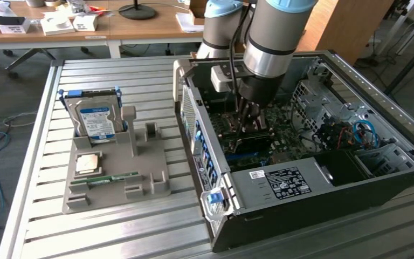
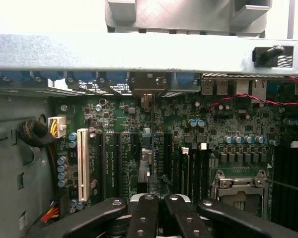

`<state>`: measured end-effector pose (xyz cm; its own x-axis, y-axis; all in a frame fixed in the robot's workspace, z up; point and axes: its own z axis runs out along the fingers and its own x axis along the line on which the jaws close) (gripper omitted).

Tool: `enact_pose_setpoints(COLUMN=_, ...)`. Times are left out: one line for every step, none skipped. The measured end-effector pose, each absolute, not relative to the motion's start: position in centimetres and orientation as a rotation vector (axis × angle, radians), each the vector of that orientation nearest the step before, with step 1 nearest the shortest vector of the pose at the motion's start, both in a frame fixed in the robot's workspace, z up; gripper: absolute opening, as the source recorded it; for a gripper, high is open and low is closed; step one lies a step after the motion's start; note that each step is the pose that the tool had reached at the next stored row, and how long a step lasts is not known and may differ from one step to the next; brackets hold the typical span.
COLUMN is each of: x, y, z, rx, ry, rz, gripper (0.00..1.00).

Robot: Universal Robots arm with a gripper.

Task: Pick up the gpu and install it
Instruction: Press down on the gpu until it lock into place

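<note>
Exterior view: high and off to one side, looking down across the slatted table (image 1: pixel 121 237) at the open PC case (image 1: pixel 315 216), whole workspace in frame. Wrist view: sits inside the case, close over the motherboard (image 2: pixel 188 129), facing the rear I/O wall (gripper (image 2: pixel 156 215) links at frame edge). Shared: motherboard (image 1: pixel 293 137) and case interior.

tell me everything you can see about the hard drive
The hard drive is a silver, metal-looking slab with a blue and white label facing the camera and blue strips along both side edges. It stands upright in a slot of the grey holder on the slatted table, at the exterior view's left. Only the holder touches it.
</note>
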<state>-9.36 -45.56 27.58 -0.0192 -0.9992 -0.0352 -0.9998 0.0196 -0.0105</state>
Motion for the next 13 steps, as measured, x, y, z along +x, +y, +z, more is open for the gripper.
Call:
enact_pose_setpoints(x=-9.36, y=-45.56, z=27.58, rx=-2.177, ry=2.22, rz=0.027, gripper=0.11)
enact_pose_setpoints(x=-9.36, y=-45.56, z=27.56, rx=-2.177, ry=2.22, rz=0.027, gripper=0.11)
enact_pose_setpoints(x=-9.35, y=-45.55, z=27.49, rx=-2.176, ry=2.219, rz=0.027, gripper=0.11)
enact_pose_setpoints(x=-9.35, y=-45.56, z=27.44, rx=-2.176, ry=2.219, rz=0.027, gripper=0.11)
enact_pose_setpoints(x=-9.36, y=-45.56, z=27.44, rx=-2.177, ry=2.22, rz=0.027, gripper=0.11)
enact_pose_setpoints(x=-9.36, y=-45.56, z=27.44, rx=-2.177, ry=2.22, rz=0.027, gripper=0.11)
enact_pose_setpoints(x=-9.35, y=-45.56, z=27.44, rx=-2.177, ry=2.22, rz=0.027, gripper=0.11)
enact_pose_setpoints(x=-9.33, y=-45.56, z=27.44, rx=-2.177, ry=2.22, rz=0.027, gripper=0.11)
enact_pose_setpoints(x=-9.24, y=-45.56, z=27.43, rx=-2.177, ry=2.219, rz=0.027, gripper=0.11)
enact_pose_setpoints(x=-9.17, y=-45.56, z=27.43, rx=-2.177, ry=2.219, rz=0.027, gripper=0.11)
enact_pose_setpoints(x=-9.14, y=-45.57, z=27.43, rx=-2.177, ry=2.22, rz=0.027, gripper=0.11)
enact_pose_setpoints(x=-9.14, y=-45.57, z=27.43, rx=-2.177, ry=2.22, rz=0.027, gripper=0.11)
enact_pose_setpoints(x=-9.14, y=-45.56, z=27.44, rx=-2.177, ry=2.22, rz=0.027, gripper=0.11)
